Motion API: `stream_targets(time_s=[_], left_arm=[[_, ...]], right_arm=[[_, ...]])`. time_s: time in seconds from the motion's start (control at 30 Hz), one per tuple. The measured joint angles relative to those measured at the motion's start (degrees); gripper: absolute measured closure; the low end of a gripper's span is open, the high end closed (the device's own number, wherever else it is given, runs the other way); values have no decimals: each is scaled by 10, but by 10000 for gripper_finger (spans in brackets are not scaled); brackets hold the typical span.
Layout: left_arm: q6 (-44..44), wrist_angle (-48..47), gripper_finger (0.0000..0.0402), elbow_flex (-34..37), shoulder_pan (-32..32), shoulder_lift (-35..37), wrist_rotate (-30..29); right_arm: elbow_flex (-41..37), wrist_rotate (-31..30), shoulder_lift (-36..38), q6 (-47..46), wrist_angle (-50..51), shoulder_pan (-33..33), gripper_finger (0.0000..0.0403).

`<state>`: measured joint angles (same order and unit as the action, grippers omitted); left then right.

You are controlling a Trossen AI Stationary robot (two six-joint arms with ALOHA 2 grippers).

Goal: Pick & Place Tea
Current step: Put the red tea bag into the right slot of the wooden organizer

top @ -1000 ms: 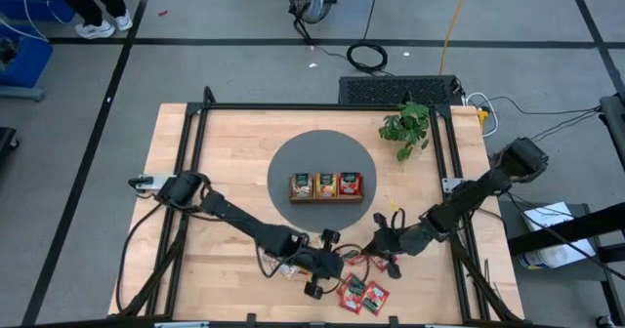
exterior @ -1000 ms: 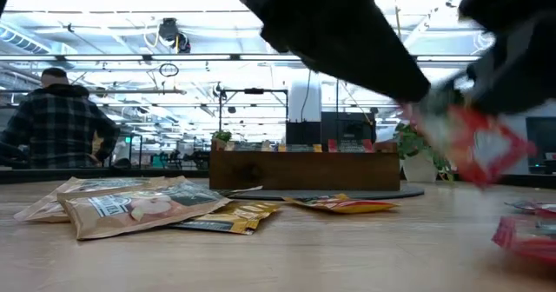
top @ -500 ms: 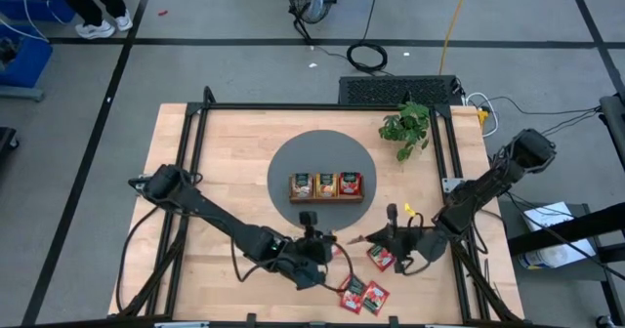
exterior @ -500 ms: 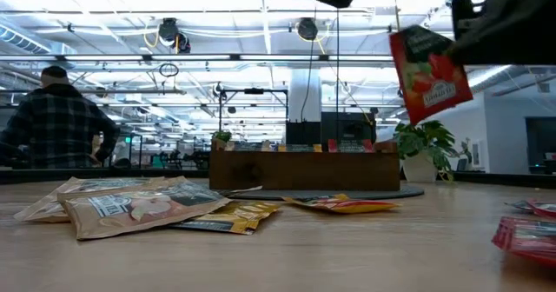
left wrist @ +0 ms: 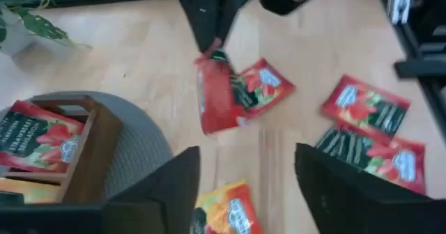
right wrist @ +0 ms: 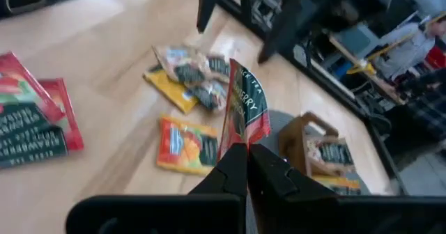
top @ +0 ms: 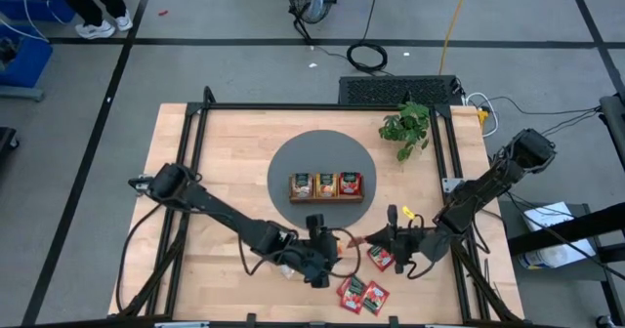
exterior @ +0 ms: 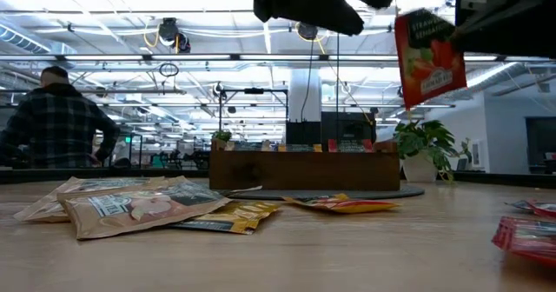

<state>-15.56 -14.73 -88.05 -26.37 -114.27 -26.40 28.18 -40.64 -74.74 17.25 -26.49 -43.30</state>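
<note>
Tray point(top: 327, 186) at frame centre already holds a few tea packets, more lie loose low on the tabletop point(top: 225, 162), while right gripper point(right wrist: 240, 154), jaws clamped on red packet point(exterior: 427, 57), hangs lower right; left gripper point(left wrist: 244, 185) gapes empty.

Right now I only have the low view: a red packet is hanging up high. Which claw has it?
Observer: The right claw is shut on the red packet, pinching one edge.
Operator: Is the left claw carrying anything?
Observer: No, the left claw is open and empty, facing that packet.
Operator: Which part of the tray has reds?
Observer: The tray has other red packets in the compartment nearest the right arm.
</note>
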Motion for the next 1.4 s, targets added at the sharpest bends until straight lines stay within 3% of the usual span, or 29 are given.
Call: stream_targets(time_s=[0.17, 0.37, 0.63, 0.9, 1.27, 1.4], left_arm=[[-18, 3, 125, 0, 17, 1, 15], [-7, 38, 134, 0, 36, -5, 47], [-3, 42, 231, 0, 61, -35, 105], [20, 33, 384, 0, 60, -35, 103], [29, -17, 397, 0, 44, -35, 96], [34, -39, 396, 0, 29, -35, 47]], right_arm=[[0, 1, 0, 6, -15, 6, 403], [0, 2, -25, 20, -46, 9, 403], [0, 1, -69, 48, -101, 22, 403], [1, 2, -83, 36, -110, 28, 403], [0, 61, -83, -42, -60, 27, 379], [0, 49, -83, -55, -59, 31, 359]])
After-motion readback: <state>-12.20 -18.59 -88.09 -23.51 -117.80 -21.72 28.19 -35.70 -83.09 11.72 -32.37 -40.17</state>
